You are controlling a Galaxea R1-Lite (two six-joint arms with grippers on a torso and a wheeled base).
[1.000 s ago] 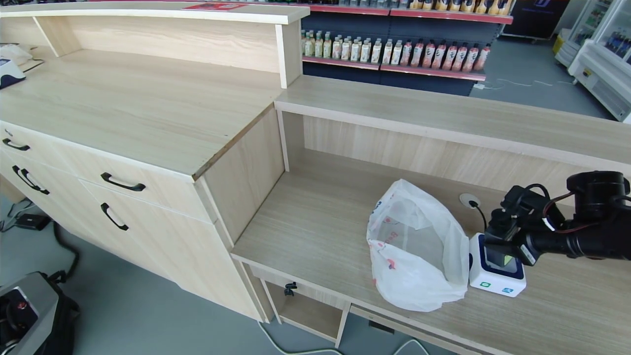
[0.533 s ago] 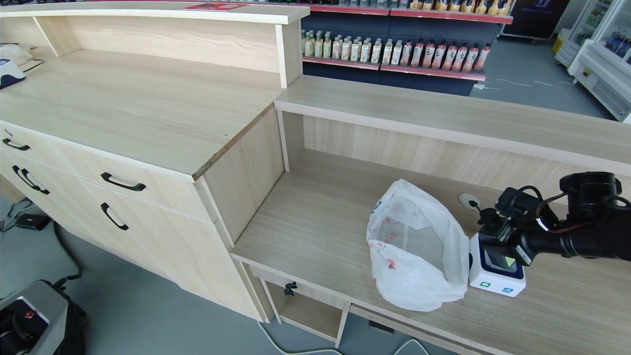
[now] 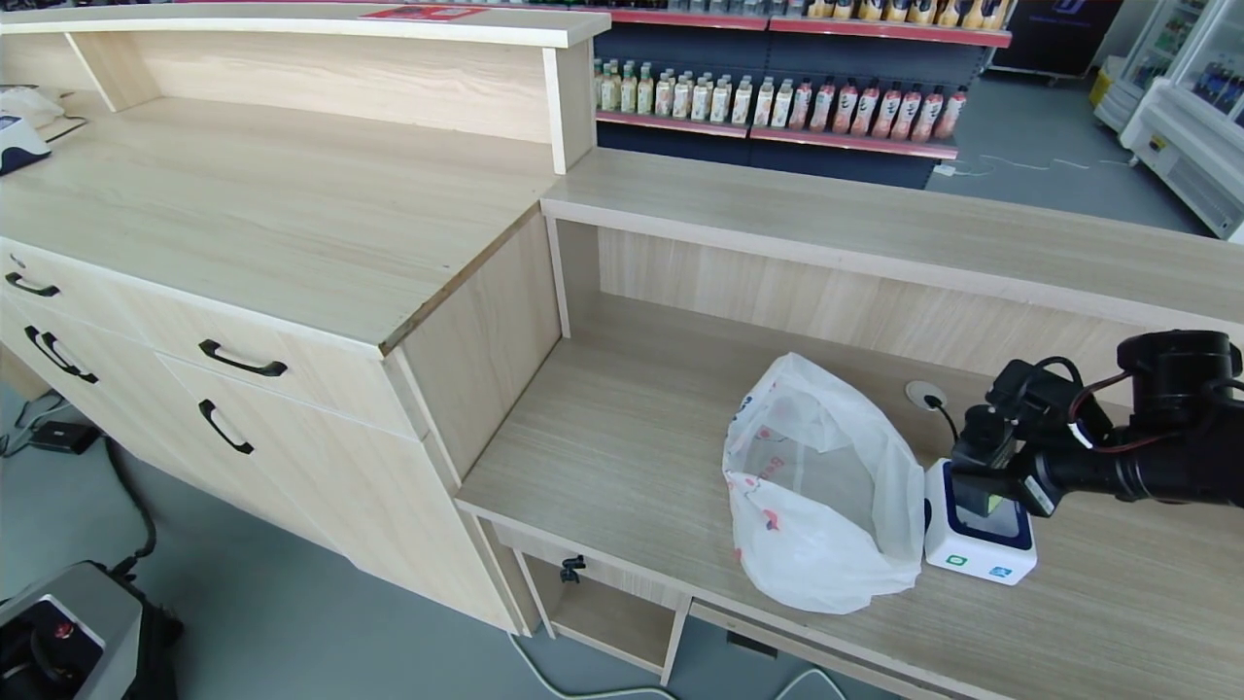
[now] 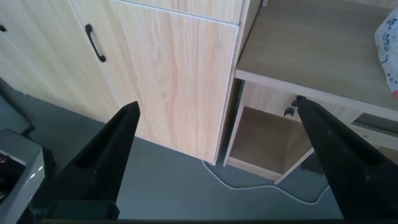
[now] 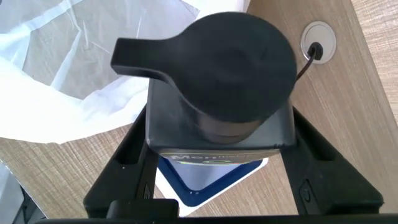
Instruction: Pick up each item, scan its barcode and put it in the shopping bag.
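Right gripper (image 5: pixel 219 134) is pinched on a dark container (image 5: pixel 211 62) with a black lid. You hold it directly above the scanner (image 3: pixel 977 559); contact cannot be told. The shopping bag (image 3: pixel 821 506) stands mouth open, just left of that gripper, against the scanner's side. The counter (image 3: pixel 622 437) has its back wall near behind the gripper and open surface beyond the bag. Left gripper (image 4: pixel 217 107) is spread and holds nothing, over the floor past the counter's front edge.

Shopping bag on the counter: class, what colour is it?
The shopping bag is translucent white with red markings; the head view shows it best.
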